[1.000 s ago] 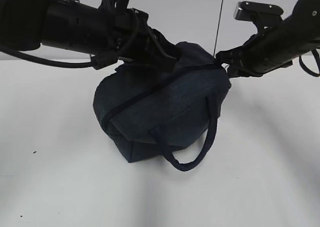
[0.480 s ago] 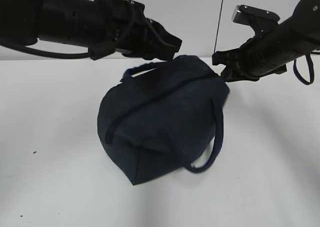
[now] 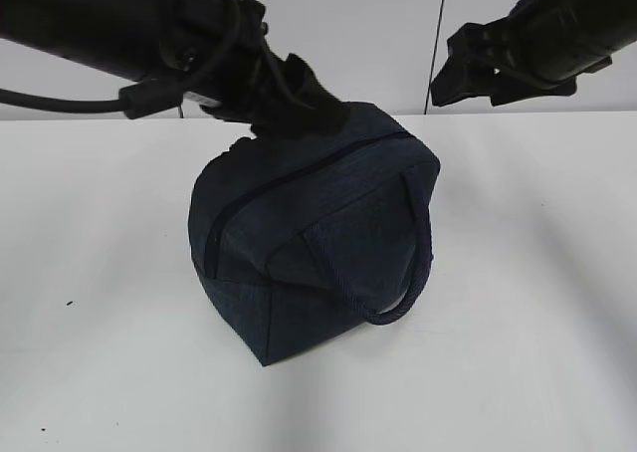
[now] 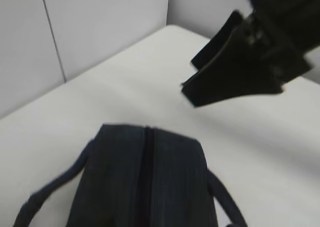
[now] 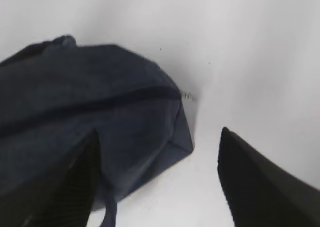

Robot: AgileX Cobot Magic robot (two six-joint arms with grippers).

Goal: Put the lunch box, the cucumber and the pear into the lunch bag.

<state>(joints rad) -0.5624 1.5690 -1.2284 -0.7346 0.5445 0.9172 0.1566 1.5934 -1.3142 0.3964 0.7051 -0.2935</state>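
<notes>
1. The lunch bag [image 3: 309, 238] stands on the white worktop [image 3: 518, 352], roughly at its middle, zipped shut with the dark zipper line [image 3: 299, 178] running along its top.
2. One loop handle [image 3: 398, 273] hangs down the bag's near right side in the exterior view; the other is mostly hidden behind the bag itself.
3. The left pincer [image 3: 299, 99] hovers just above the bag's rear top edge. Its fingers cannot be made out against the dark arm and fabric, so whether it is wide or narrow cannot be told.
4. The right pincer [image 3: 468, 74] hangs in the air to the upper right, apart from the bag, its jaws spread wide and holding nothing.
5. In the right wrist view, a small metal ring pull [image 5: 187, 95] shows at the zipper's end, against the worktop.
</notes>
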